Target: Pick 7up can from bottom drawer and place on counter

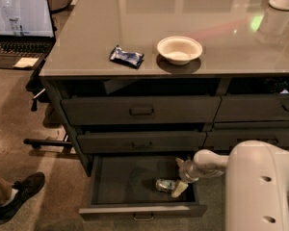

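Silvery 7up can [164,185] with green marks, in the dark grey bottom drawer [125,179] — the cream-white claw [180,176], spread apart, sits in that drawer just beside it. Glossy grey-brown worktop [86,37] above — white bowl [179,49], dark blue crinkled packet [126,57].

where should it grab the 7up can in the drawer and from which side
Across the middle of its round body, coming down from above: the 7up can seems to lie on its side on the bottom drawer floor, open overhead. The gripper sits close beside it.
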Robot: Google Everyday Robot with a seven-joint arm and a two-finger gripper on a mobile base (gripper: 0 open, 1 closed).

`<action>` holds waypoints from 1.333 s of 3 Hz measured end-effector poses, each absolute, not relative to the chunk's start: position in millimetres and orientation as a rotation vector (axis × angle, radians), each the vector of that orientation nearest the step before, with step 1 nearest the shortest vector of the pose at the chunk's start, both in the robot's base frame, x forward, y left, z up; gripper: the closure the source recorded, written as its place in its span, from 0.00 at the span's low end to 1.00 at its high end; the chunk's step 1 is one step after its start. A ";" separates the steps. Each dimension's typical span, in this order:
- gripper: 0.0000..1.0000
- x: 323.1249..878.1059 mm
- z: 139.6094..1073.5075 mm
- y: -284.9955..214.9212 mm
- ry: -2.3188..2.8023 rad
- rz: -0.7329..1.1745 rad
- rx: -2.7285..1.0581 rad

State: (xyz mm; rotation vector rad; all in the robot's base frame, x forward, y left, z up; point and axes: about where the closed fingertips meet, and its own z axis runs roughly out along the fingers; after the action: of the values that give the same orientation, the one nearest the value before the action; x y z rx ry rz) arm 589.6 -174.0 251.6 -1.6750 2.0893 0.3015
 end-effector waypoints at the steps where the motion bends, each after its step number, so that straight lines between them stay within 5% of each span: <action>1: 0.00 604.4 215.3 -192.3 2.140 0.258 -1.636; 4: 0.00 625.8 134.6 -161.5 2.136 0.361 -1.587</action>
State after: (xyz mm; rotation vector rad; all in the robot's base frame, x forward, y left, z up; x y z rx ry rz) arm 625.8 -161.5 134.6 -1.5873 2.1361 0.3612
